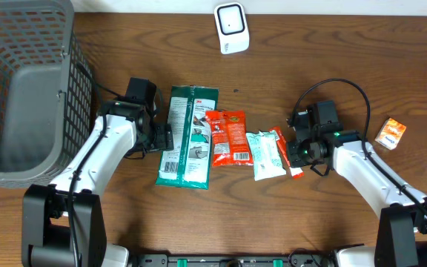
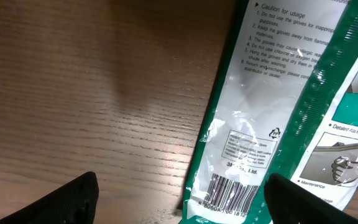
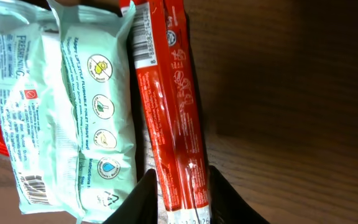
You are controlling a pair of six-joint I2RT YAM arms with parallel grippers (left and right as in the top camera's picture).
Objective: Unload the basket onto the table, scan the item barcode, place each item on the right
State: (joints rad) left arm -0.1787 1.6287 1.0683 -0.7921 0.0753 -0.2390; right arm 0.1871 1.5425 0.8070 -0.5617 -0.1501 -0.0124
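A white barcode scanner (image 1: 231, 28) stands at the table's far edge. Several packets lie in a row mid-table. The green packet (image 1: 190, 137) is leftmost, and my left gripper (image 1: 164, 139) sits open at its left edge. In the left wrist view the green packet (image 2: 253, 124) shows its barcode (image 2: 232, 193) between the wide-spread jaws of the left gripper (image 2: 182, 204). My right gripper (image 1: 296, 152) is over the narrow red stick packet (image 1: 279, 136). In the right wrist view, the right gripper (image 3: 182, 199) has both fingers pressed on the sides of the red stick packet (image 3: 173, 112).
A mint wipes packet (image 1: 265, 154) lies just left of the red stick, also seen as the wipes packet (image 3: 73, 106). A red-orange packet (image 1: 227, 137) lies between it and the green one. A grey basket (image 1: 21, 37) fills the far left. A small orange box (image 1: 391, 133) sits at right.
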